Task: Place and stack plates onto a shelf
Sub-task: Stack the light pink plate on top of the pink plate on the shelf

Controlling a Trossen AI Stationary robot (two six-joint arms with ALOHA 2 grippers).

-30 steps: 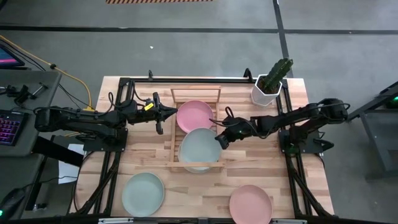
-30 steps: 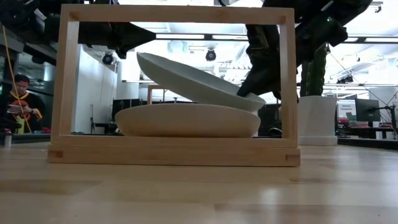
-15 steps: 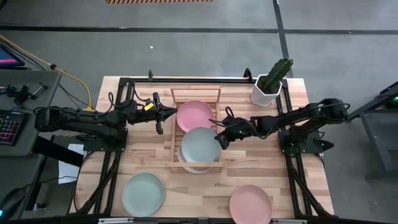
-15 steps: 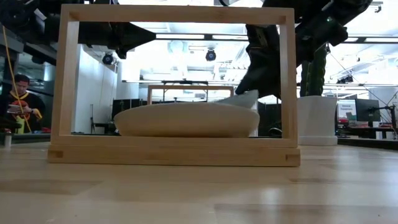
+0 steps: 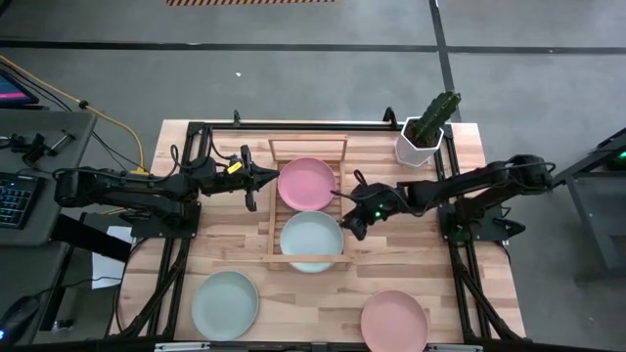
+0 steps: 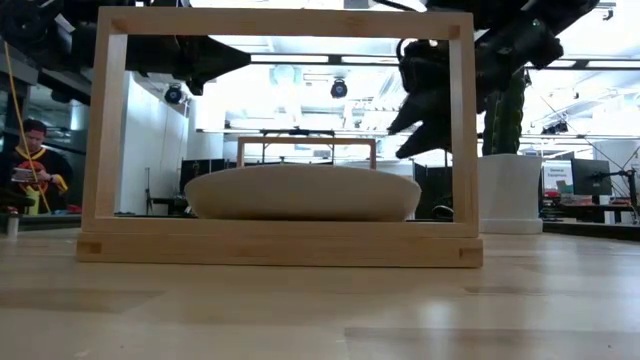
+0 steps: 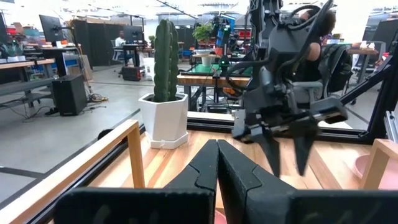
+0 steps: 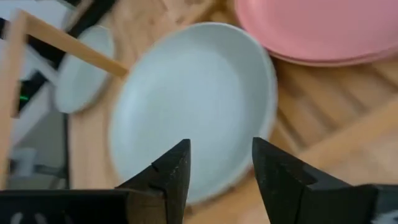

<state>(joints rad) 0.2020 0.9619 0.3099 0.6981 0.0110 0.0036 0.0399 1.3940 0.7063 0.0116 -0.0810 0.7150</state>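
Left claw (image 5: 256, 178) hovers pressed together, just left of the pink plate (image 5: 306, 183) at the shelf's (image 5: 269, 224) far end. In the shelf's near half lies a mint plate (image 5: 312, 239), flat on the stack. Right claw (image 5: 355, 223) is spread, empty, just right of that plate's rim. Best play here, I'd say: lift straight up and clear, no sideways brush on the rim. Waiting on the desk (image 5: 469, 293): a second mint plate (image 5: 225, 304) and a pink one (image 5: 394, 319), nearer the front edge.
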